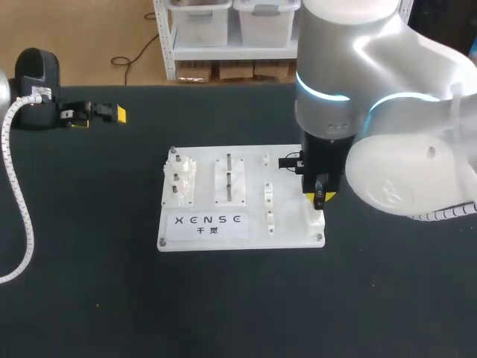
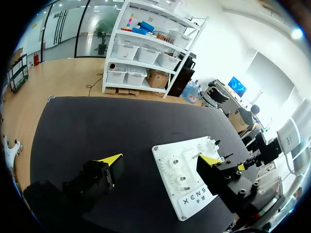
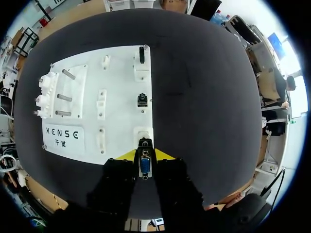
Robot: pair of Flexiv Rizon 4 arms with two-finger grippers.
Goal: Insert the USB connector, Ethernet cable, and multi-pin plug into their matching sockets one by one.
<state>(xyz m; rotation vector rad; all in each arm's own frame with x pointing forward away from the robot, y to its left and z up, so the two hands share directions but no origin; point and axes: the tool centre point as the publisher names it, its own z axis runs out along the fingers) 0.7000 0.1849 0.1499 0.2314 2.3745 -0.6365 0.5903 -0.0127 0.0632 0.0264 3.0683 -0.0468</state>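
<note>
Your right claw [image 3: 144,156] grips the plug [image 3: 145,166] at the board's [image 1: 287,224] four o'clock corner, right by a socket [image 3: 144,133]. Whether they touch is unclear, though from overhead both can be seen. Your left claw [image 2: 160,159] rests with fingers spread wide at the table's [image 1: 89,261] ten o'clock.
</note>
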